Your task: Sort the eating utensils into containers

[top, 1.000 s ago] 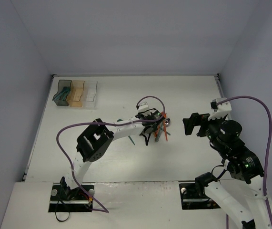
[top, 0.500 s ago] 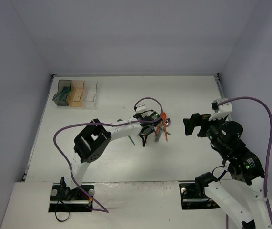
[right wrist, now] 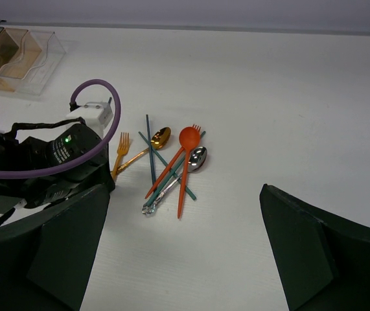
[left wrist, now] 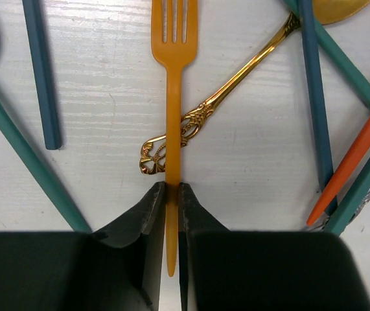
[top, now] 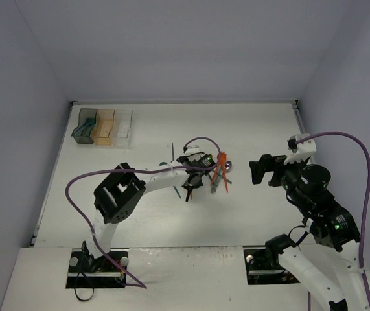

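One utensil is now gripped. Over the last second the left pincer point(left wrist: 170, 192) has drawn its jaws together, and it is clamped on the thin handle of the orange fork point(left wrist: 173, 97), close to the handle's tail end. A second ago the jaws stood partly open, a little way from that handle. The fork points straight away from the pincer, tines outward, and appears not yet lifted off the worktop point(top: 256, 129). Its handle lies across the ornate end of the gold spoon point(left wrist: 236, 84). A blue stick point(left wrist: 41, 71) lies off to one side, apart from the fork.

The rest of the heap, including the orange spoon point(right wrist: 188, 138) and the silver spoon point(right wrist: 197, 158), is tangled just beside the fork, around the middle of the worktop. The containers point(top: 105, 126) stand at the far left corner, well apart from the heap. The dark grey one already holds a few teal pieces. Whether the amber and clear ones hold anything cannot be told.

The right pincer point(right wrist: 185, 246) hangs with its fingers wide apart and nothing between them, over the right side of the worktop and facing the heap.

The closing probably means the grasp is made and the sorting can move to a lift and a carry toward the far left corner. A clean vertical lift would free the fork from the gold spoon without dragging it. Most of the heap remains to be sorted, so the task looks to be at an early stage.
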